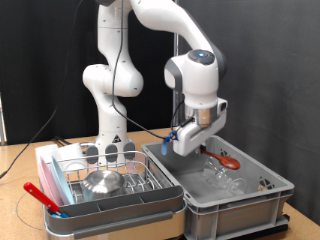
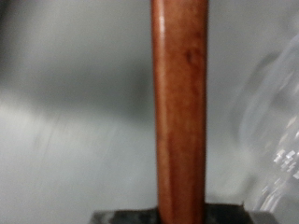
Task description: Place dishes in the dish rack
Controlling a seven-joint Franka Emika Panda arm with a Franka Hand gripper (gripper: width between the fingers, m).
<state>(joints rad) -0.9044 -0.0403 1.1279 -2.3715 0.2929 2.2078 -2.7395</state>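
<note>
The dish rack (image 1: 150, 185), silver wire in a grey tray base, stands at the exterior view's lower left. A small steel bowl (image 1: 101, 182) sits inside it. Clear glass pieces (image 1: 226, 180) lie in the grey bin on the right. My gripper (image 1: 188, 147) hangs over the bin's far-left part, above the glass. It is shut on the handle of a reddish-brown wooden spoon that slants out toward the exterior view's right. In the wrist view the handle (image 2: 179, 103) runs lengthwise out from between my fingertips (image 2: 121, 217), with blurred clear glass (image 2: 277, 121) beside it.
The large grey plastic bin (image 1: 262, 205) fills the exterior view's lower right. A red utensil (image 1: 45, 196) lies along the rack's left edge. The robot's base stands behind the rack, and a black curtain closes off the back.
</note>
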